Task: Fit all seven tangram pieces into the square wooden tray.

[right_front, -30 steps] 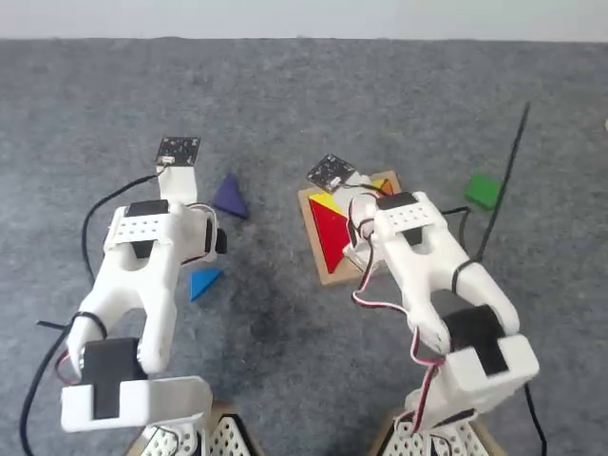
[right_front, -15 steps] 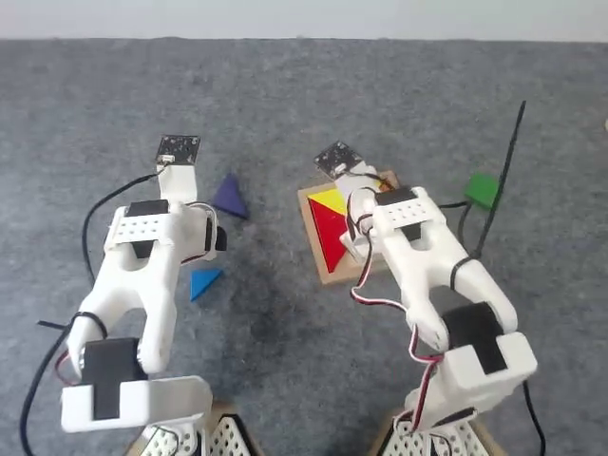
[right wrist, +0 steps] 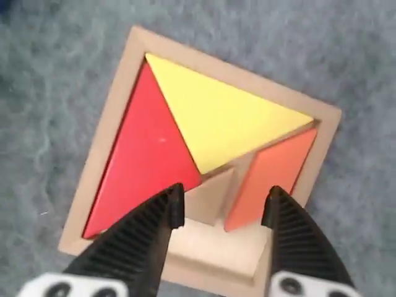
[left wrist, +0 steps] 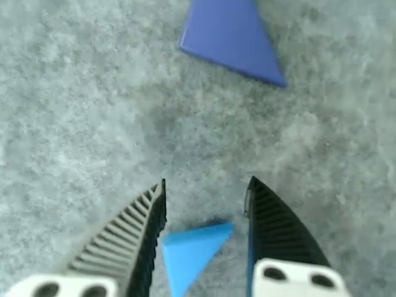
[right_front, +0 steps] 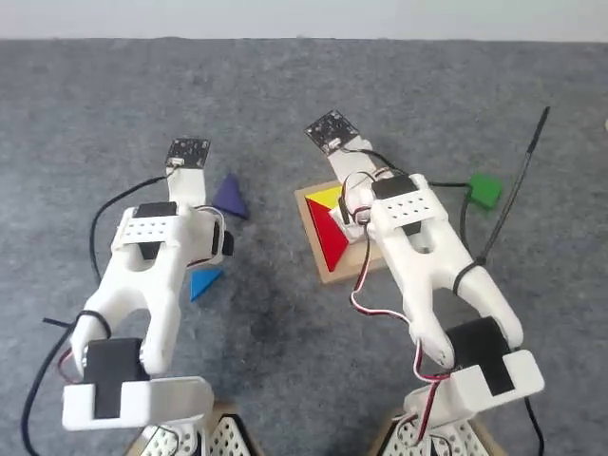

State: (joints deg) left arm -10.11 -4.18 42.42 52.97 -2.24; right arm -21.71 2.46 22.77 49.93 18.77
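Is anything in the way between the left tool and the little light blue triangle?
Nothing that I can see. The left tool is open above the grey carpet, and the light blue triangle lies right between its two fingers. The darker blue triangle sits farther off, apart from both.

my tabletop (right_front: 285,95) wears fuzzy grey cloth. the tray (right wrist: 210,247) is pale matt wood, its red piece (right wrist: 145,154) smooth and faintly glossy. my left gripper (left wrist: 207,181) has ribbed black plastic jaws.
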